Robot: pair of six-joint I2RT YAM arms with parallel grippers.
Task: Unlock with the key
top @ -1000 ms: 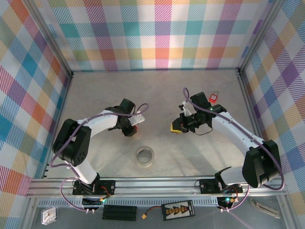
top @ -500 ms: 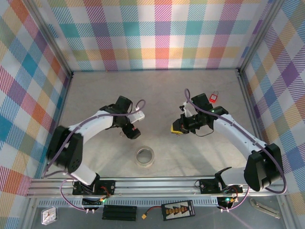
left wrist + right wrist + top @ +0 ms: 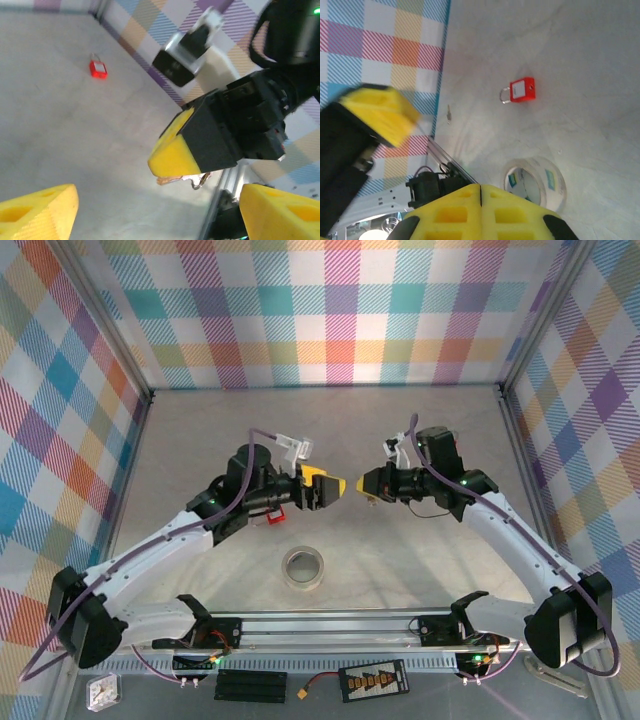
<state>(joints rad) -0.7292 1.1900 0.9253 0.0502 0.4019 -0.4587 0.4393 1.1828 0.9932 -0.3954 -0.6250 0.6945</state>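
On the grey table (image 3: 200,440), walled in checked cloth (image 3: 340,320), a red padlock (image 3: 519,91) was seen just beyond the tape roll (image 3: 304,567). The left gripper (image 3: 335,487) was spread wide, empty; the right gripper (image 3: 368,483) was clamped on the key (image 3: 177,178)

1. The top camera looks down from above and behind my bases, far enough to take in the whole worktop (image 3: 400,560).
2. My left wrist camera looks sideways, close on my right gripper (image 3: 165,165).
3. My right wrist camera looks down on the worktop; its tape roll (image 3: 556,176) shows also from the top.
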